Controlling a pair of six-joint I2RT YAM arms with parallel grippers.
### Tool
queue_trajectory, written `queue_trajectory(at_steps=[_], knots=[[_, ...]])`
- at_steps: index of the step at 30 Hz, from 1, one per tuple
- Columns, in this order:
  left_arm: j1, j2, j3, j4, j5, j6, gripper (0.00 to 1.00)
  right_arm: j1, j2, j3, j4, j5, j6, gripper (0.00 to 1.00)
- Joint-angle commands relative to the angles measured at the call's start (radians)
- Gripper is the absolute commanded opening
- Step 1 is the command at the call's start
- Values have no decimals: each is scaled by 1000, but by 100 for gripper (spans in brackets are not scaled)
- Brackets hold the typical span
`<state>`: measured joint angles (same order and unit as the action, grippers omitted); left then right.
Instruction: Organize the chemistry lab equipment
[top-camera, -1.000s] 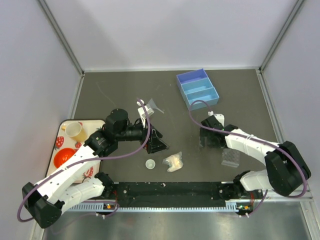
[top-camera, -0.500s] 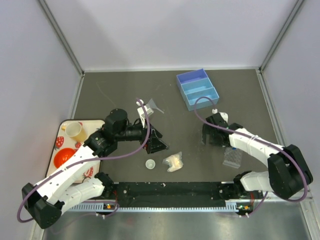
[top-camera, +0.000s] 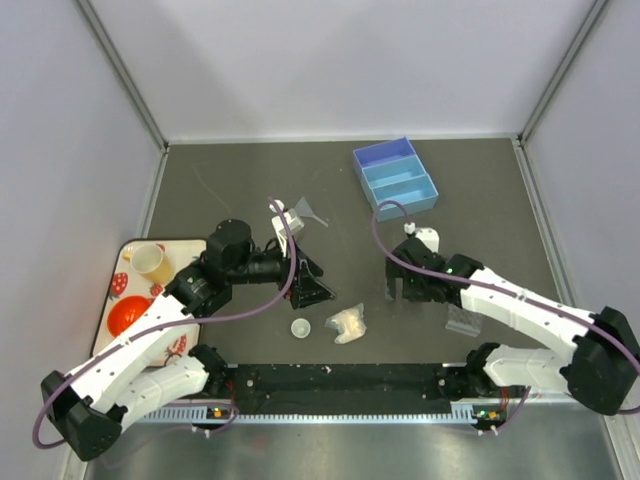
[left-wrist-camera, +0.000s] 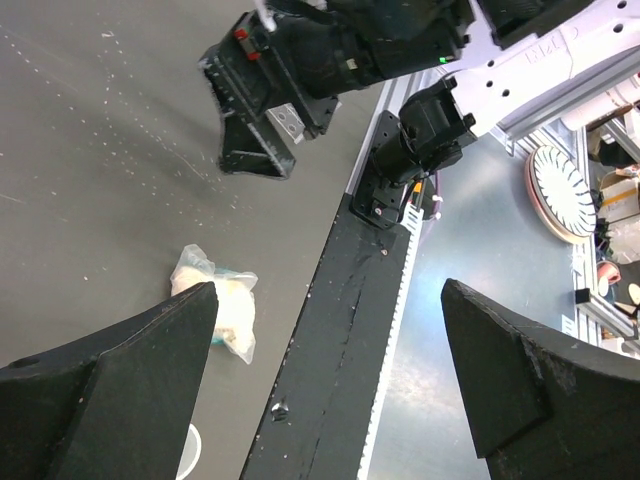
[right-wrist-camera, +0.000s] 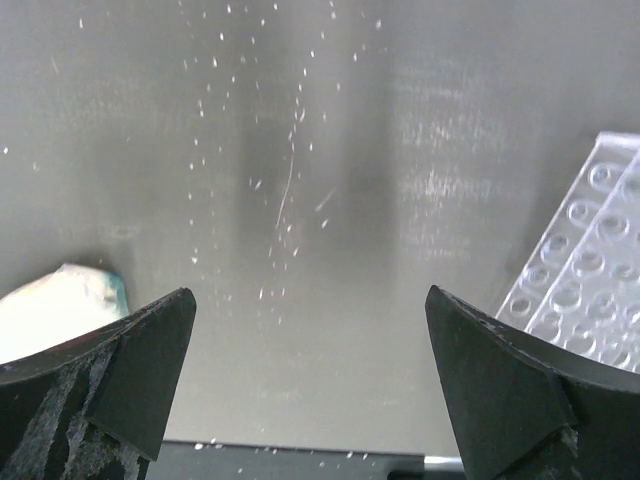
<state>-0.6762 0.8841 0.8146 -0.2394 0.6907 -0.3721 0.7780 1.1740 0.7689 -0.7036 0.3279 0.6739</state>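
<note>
Evidently I am only starting: my left end effector (top-camera: 312, 285) and right end effector (top-camera: 408, 290) are hanging wide and empty, while the pale packet (top-camera: 347, 323), white dish (top-camera: 300, 327) and tube rack (top-camera: 462, 318) are lying unsorted on the surface (top-camera: 220, 180).

txt: none you can read | right arm (left-wrist-camera: 560, 50), white link: dark print, too blurred for you to make out

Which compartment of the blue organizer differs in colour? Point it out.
The rearmost compartment: it is violet-blue, while the other two are light blue.
</note>
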Motion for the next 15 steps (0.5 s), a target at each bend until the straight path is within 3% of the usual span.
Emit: queue_trajectory(at_steps=[1,8,15], knots=[[3,-30,-9,46,10,-8,99,85,-88,26,-166,88,203,99],[4,-31,-22,58,35,-24,99,109,-109,27,-399,116,395,99],[3,-45,-31,58,47,-28,99,109,-135,-20,-451,109,541,99]])
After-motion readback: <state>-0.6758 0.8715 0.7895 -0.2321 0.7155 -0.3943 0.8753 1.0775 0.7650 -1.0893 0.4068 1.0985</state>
